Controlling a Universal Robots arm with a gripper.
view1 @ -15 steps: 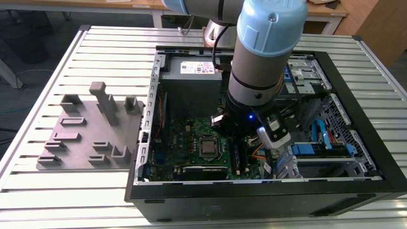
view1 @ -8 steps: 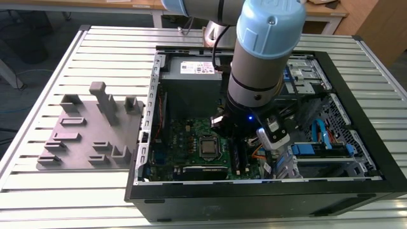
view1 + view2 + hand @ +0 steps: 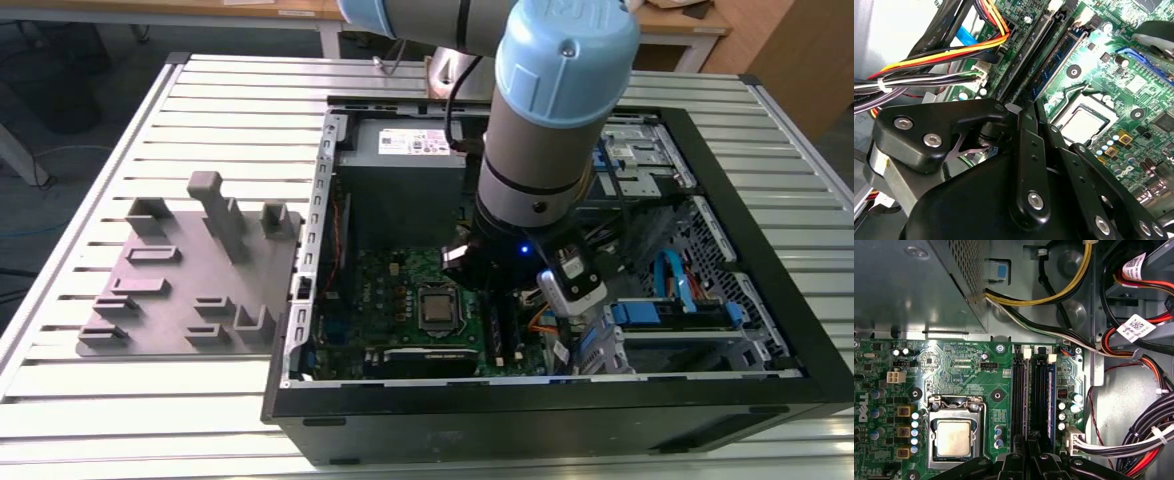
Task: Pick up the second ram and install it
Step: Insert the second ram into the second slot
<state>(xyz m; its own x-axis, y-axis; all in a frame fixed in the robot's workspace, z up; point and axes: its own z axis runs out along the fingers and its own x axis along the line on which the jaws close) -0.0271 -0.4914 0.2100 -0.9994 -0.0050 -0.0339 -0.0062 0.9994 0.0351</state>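
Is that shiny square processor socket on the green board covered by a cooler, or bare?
Bare. The processor socket shows its metal lid and latch frame with no cooler over it in both wrist views, beside the memory slots on the motherboard.

A slatted aluminium worktable [image 3: 160,400] is filling the room's centre in the exterior view, its ribbed surface catching pale overhead light. Wooden desks [image 3: 287,10] are standing along the far edge, with a brown wooden panel [image 3: 801,50] rising at the exterior view's right, and dark grey floor [image 3: 60,110] is showing beyond the table's side.
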